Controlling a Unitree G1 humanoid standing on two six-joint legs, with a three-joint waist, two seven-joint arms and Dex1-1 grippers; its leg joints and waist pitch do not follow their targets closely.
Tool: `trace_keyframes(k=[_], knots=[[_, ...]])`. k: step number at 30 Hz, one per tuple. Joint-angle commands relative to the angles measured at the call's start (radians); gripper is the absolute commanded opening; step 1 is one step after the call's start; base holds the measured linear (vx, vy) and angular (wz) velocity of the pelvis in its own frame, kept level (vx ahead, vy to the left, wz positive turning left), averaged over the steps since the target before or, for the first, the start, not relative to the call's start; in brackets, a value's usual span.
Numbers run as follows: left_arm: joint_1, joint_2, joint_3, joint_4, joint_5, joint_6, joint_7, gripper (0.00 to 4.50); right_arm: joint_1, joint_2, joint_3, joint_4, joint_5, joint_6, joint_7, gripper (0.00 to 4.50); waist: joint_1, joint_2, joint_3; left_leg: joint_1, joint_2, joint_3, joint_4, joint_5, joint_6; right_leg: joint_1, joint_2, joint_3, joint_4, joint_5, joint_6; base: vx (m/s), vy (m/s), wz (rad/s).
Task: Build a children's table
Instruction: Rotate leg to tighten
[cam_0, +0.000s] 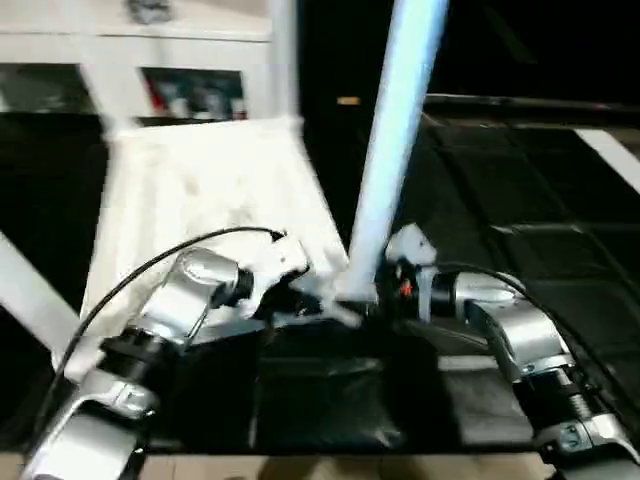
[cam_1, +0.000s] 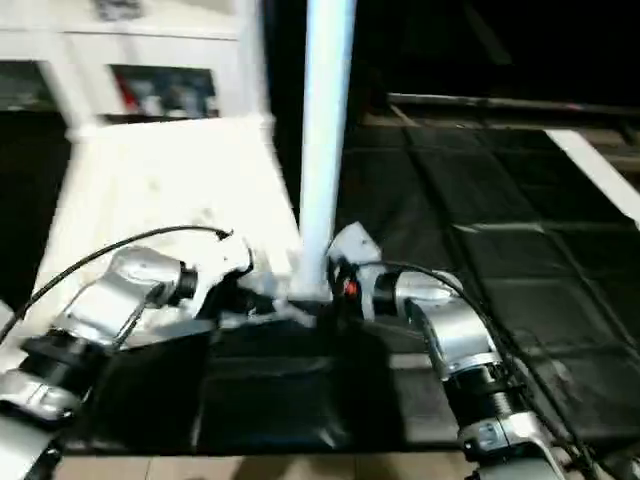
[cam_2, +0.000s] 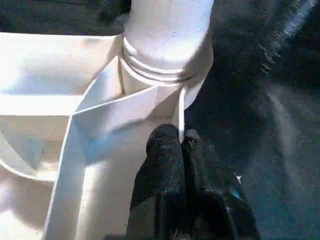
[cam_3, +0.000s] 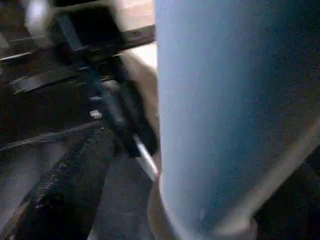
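Leg (cam_0: 400, 140) stands upright in the tabletop's (cam_0: 200, 190) near corner socket, between both hands. Left hand (cam_2: 181, 142) is pinched together on the thin rib beside the socket, so hold the top steady there. Right hand (cam_0: 392, 285) sits against the leg's base, finger spread hard to read, probably apart. Left wrist view shows the collar rings (cam_2: 155, 70) at the socket rim; head views don't.

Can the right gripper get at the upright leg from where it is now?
Probably yes. The right gripper sits right beside the upright leg near its base in the tabletop corner socket, with nothing between them.
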Motion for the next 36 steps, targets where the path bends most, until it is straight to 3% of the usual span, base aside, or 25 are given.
trace_keyframes(k=[1, 4, 7, 12, 14, 19, 25, 29, 31, 34, 35, 36], knots=[[-0.018, 0.007, -0.032, -0.056, -0.038, -0.035, -0.103, 0.0, -0.021, -0.032, 0.003, -0.004, 0.019, -0.008, 0.07, 4.44, -0.001, 0.01, -0.066, 0.005, -0.006, 0.026, -0.057, -0.17, 0.053, 0.061, -0.031, 0.027, -0.054, -0.073, -0.264, 0.0, 0.0, 0.0], [-0.031, 0.037, -0.055, -0.04, -0.029, -0.07, -0.163, 0.0, -0.034, -0.051, 0.016, 0.014, 0.021, -0.035, 0.132, 4.44, 0.004, 0.009, -0.064, -0.002, -0.008, 0.026, -0.057, -0.174, 0.05, 0.066, -0.033, 0.026, -0.053, -0.079, -0.264, 0.0, 0.0, 0.0], [-0.033, 0.063, -0.076, -0.041, -0.028, -0.097, -0.217, 0.0, -0.039, -0.068, 0.037, 0.031, 0.026, -0.066, 0.185, 4.44, 0.007, 0.003, -0.062, 0.0, -0.007, 0.025, -0.06, -0.212, 0.039, 0.065, -0.036, 0.025, -0.059, -0.164, -0.245, 0.0, 0.0, 0.0], [-0.031, 0.083, -0.087, -0.048, -0.026, -0.11, -0.248, 0.0, -0.056, -0.061, 0.036, 0.069, 0.043, -0.068, 0.228, 4.07, 0.018, 0.007, -0.063, 0.003, -0.005, 0.027, -0.059, -0.203, 0.032, 0.06, -0.036, 0.027, -0.058, -0.163, -0.245, 0.0, 0.0, 0.0], [-0.029, 0.087, -0.088, -0.051, -0.029, -0.111, -0.247, 0.0, -0.06, -0.059, 0.038, 0.073, 0.047, -0.064, 0.241, 3.73, 0.016, 0.003, -0.063, -0.003, -0.006, 0.025, -0.06, -0.202, 0.028, 0.065, -0.036, 0.026, -0.056, -0.16, -0.241, 0.0, 0.0, 0.0], [-0.024, 0.085, -0.085, -0.046, -0.03, -0.117, -0.243, 0.0, -0.064, -0.055, 0.044, 0.082, 0.055, -0.068, 0.258, 3.26, 0.017, 0.001, -0.064, -0.003, -0.007, 0.025, -0.059, -0.189, 0.03, 0.065, -0.035, 0.026, -0.055, -0.154, -0.24, 0.0, 0.0, 0.0], [-0.024, 0.085, -0.084, -0.032, -0.025, -0.127, -0.235, 0.0, -0.054, -0.056, 0.048, 0.072, 0.07, -0.047, 0.286, 2.78, 0.017, 0.005, -0.065, -0.001, -0.006, 0.025, -0.058, -0.189, 0.031, 0.064, -0.035, 0.026, -0.056, -0.158, -0.239, 0.0, 0.0, 0.0], [-0.025, 0.067, -0.071, -0.022, -0.032, -0.1, -0.203, 0.0, -0.022, -0.039, 0.013, 0.022, 0.133, 0.02, 0.28, 2.52, 0.018, 0.003, -0.064, -0.002, -0.006, 0.026, -0.058, -0.187, 0.034, 0.065, -0.034, 0.026, -0.055, -0.147, -0.241, 0.0, 0.0, 0.0], [-0.025, 0.056, -0.063, -0.021, -0.038, -0.081, -0.188, 0.0, -0.007, -0.034, 0.003, 0.0, 0.149, 0.038, 0.268, 2.35, 0.018, 0.009, -0.064, -0.003, -0.006, 0.025, -0.058, -0.188, 0.031, 0.065, -0.035, 0.026, -0.055, -0.154, -0.24, 0.0, 0.0, 0.0], [-0.031, -0.003, -0.022, 0.001, -0.046, -0.013, -0.075, 0.0, 0.037, -0.001, -0.009, -0.048, 0.138, 0.066, 0.157, 2.17, 0.017, 0.005, -0.064, -0.002, -0.007, 0.025, -0.059, -0.186, 0.021, 0.064, -0.033, 0.027, -0.056, -0.155, -0.235, 0.0, 0.0, 0.0], [-0.034, -0.024, -0.007, 0.012, -0.048, -0.001, -0.035, 0.0, 0.04, 0.018, -0.013, -0.044, 0.118, 0.063, 0.102, 2.14, 0.016, 0.004, -0.061, 0.0, -0.009, 0.025, -0.06, -0.21, 0.014, 0.062, -0.035, 0.026, -0.063, -0.199, -0.226, 0.0, 0.0, 0.0], [-0.036, -0.038, 0.003, 0.017, -0.05, 0.008, -0.008, 0.0, 0.043, 0.03, -0.016, -0.042, 0.104, 0.06, 0.063, 2.13, 0.009, -0.002, -0.058, -0.007, -0.013, 0.024, -0.063, -0.218, 0.006, 0.065, -0.035, 0.025, -0.067, -0.255, -0.203, 0.0, 0.0, 0.0]])
